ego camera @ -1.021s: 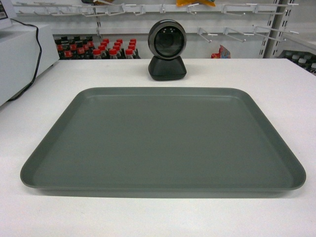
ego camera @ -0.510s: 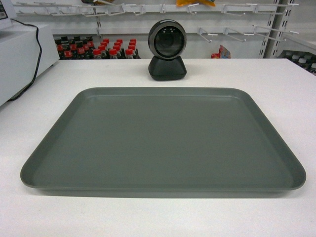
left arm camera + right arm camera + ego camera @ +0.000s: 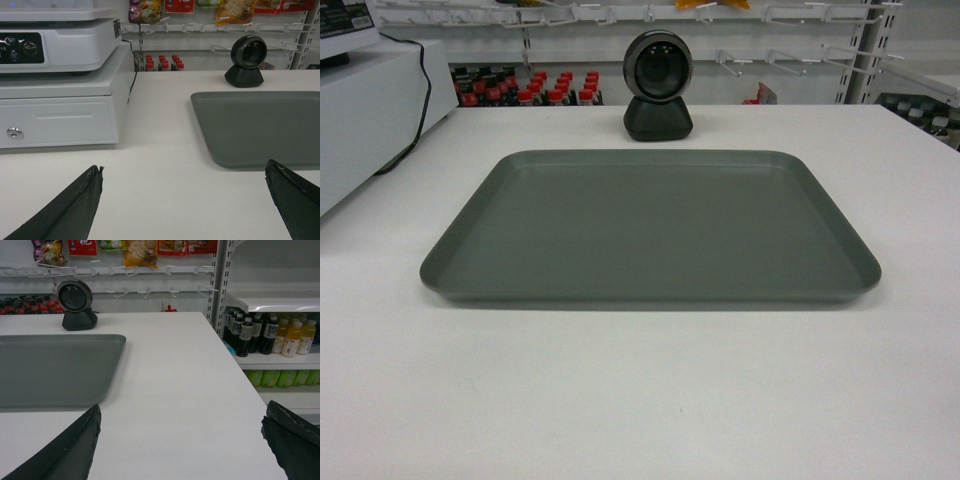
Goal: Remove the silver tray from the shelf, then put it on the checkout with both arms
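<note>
the checkout surface [image 3: 640, 400] carries the dark grey-green tray [image 3: 650, 225] flat, just in front of the scanner [image 3: 658, 85]. in the head view the tray now sits farther off and smaller than a moment ago, with more bare white before it, so the robot seems to have backed away. the left gripper [image 3: 185, 200] and right gripper [image 3: 182, 440] are spread wide, holding nothing, clear of the tray. i judge the placing done
</note>
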`<state>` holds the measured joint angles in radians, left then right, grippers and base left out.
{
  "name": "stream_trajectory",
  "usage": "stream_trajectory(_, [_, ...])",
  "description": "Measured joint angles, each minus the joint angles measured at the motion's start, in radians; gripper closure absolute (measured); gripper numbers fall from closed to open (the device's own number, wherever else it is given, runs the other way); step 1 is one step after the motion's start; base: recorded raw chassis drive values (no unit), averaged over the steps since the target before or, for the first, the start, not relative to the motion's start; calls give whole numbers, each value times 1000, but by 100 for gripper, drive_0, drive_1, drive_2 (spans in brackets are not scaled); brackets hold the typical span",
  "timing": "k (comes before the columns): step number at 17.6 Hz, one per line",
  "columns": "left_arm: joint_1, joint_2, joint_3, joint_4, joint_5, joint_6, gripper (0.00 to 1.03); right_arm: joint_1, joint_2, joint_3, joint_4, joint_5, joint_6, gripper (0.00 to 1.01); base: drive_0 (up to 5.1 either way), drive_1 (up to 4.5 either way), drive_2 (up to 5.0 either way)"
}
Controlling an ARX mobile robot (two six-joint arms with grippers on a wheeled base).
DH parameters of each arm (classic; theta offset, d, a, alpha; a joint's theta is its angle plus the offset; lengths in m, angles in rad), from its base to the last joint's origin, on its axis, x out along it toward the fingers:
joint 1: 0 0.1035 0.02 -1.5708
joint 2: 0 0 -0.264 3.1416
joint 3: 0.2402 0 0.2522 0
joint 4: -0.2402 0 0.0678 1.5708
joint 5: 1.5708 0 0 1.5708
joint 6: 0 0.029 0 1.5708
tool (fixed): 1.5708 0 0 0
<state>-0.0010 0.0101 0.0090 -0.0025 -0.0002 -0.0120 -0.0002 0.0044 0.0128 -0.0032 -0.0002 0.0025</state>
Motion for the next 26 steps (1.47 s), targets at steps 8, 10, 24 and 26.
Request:
stream_trajectory(8, [0, 0, 0, -2, 0, 1, 5, 0, 0, 0, -1, 0, 0, 3, 9, -392, 410])
stream_trajectory(10, [0, 0, 0, -2, 0, 1, 5, 0, 0, 0, -4, 0, 0, 3, -3, -405, 398])
stream_trajectory(24, [0, 0, 0, -1, -1, 1, 5, 0, 0, 0, 0, 0, 0, 3, -2, -404, 399])
stream_trajectory(26, [0, 0, 0, 2, 0, 1, 5, 0, 0, 0, 2, 0, 0, 3, -7, -114, 101])
